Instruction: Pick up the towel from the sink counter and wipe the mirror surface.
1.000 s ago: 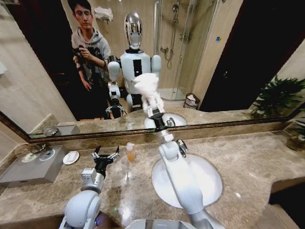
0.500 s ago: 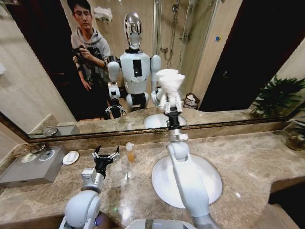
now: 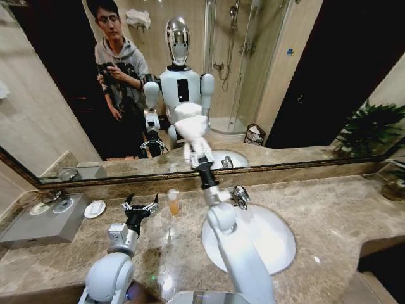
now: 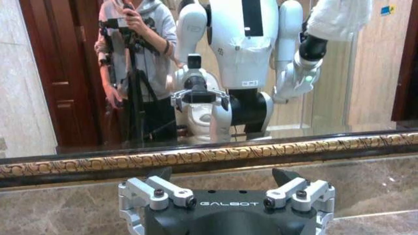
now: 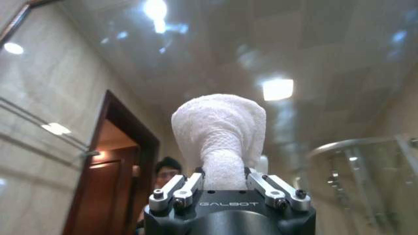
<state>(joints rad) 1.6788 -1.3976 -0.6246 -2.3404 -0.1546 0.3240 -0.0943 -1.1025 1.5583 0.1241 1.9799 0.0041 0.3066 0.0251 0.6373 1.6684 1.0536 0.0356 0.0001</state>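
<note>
Right claw [image 3: 198, 159]: pinching towel [image 3: 190, 123], pressing it on mirror [image 3: 304, 82].
Change: towel is sweeping back leftward from half a second ago; wiping stroke is under way.
Left claw [image 3: 140, 206]: spread, idling over surface [image 3: 342, 209].

Long mottled brown-beige marble worktop [image 3: 335, 209] with a curved, bulging front edge, running along the wall under the wide framed mirror. Oval white basin [image 3: 269, 237] sunk into it near the middle, chrome faucet [image 3: 240, 196] standing at the basin's back rim. Small clear bottle of orange liquid with a white cap [image 3: 173, 202] upright on the marble just left of the basin. Further left, a round white soap dish [image 3: 94, 209] lies flat on the surface. Beside it, at the far left end, a grey rectangular tray [image 3: 38, 229] sits on the worktop with small round items on top, too small to identify.
</note>
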